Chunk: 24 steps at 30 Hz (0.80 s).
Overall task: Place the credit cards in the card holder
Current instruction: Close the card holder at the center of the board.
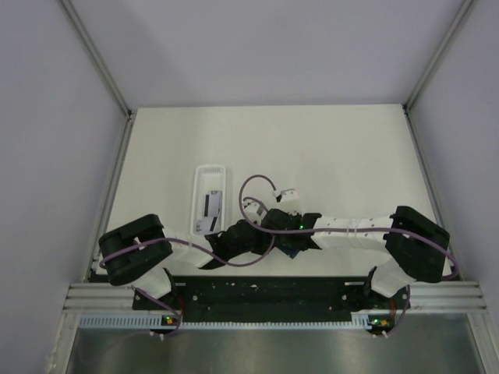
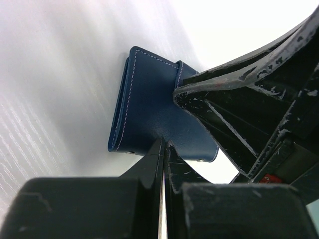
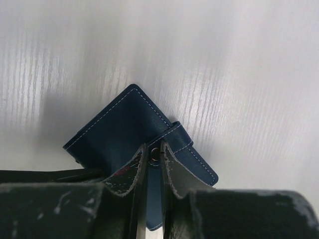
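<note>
Overhead, left-wrist and right-wrist views of a two-arm card-filing task, read from left to right. At centre left of the overhead view, a long white tray [image 1: 198, 176] lay on the table [image 1: 335, 148] and held the credit cards [image 1: 209, 206], whose dark stripes were visible; their number could not be counted. No card was seen outside the tray or in either claw.

Both arms converged at lower centre of that view, hiding what lay beneath them. In the left-wrist view the left claw [image 2: 162, 154] occupied the bottom edge, its fingers drawn almost together at the lower border of the card holder [image 2: 144, 104]; whether it pinched that border could not be told.

The card holder lay folded shut on the table, at frame centre in both wrist views. In the right-wrist view the right claw [image 3: 153, 160] was closed about the strap [image 3: 180, 137] at its snap stud [image 3: 155, 154], apparently gripping the tab.

Progress was judged early: the holder was unopened, and every card awaited transfer.
</note>
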Each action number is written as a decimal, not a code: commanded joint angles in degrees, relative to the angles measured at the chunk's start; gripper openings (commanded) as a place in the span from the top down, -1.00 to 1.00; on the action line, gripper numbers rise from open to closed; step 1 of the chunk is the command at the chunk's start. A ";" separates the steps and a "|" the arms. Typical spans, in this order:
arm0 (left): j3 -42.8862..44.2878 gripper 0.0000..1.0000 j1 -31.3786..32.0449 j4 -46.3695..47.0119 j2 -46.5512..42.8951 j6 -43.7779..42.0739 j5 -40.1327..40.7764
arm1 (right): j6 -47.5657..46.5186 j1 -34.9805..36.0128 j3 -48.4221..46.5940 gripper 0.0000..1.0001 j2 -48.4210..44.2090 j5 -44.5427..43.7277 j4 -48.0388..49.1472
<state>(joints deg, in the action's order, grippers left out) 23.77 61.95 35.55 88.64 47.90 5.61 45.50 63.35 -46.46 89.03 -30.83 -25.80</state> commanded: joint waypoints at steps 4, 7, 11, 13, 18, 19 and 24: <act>-1.09 1.00 0.10 -1.71 -0.05 -0.18 -0.68 | 5.22 1.07 9.10 1.00 10.37 10.61 2.25; -1.27 1.00 0.18 -1.62 0.04 0.00 -0.68 | 5.31 1.42 9.19 1.00 10.63 10.35 2.51; -1.36 1.00 0.10 -1.10 0.39 0.27 -0.95 | 4.43 1.60 8.75 1.00 10.64 10.26 2.51; -1.27 1.00 0.10 -0.83 0.83 0.35 -1.30 | 3.73 1.51 8.66 1.00 9.58 10.09 2.69; -0.74 1.00 0.18 -0.83 1.18 0.27 -2.09 | 2.06 1.60 7.70 0.89 4.23 10.26 3.21; -0.66 1.00 0.10 -0.92 1.18 0.26 -2.09 | 1.62 1.60 7.18 0.78 2.13 10.26 3.13; 0.40 1.00 0.10 -2.15 1.36 -0.17 -2.35 | -0.31 1.60 3.40 0.35 -4.39 7.81 -0.47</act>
<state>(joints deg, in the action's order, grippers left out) 23.73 61.84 35.64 88.66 48.10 5.39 45.21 64.66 -43.51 85.60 -32.16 -20.82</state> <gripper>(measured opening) 0.012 0.258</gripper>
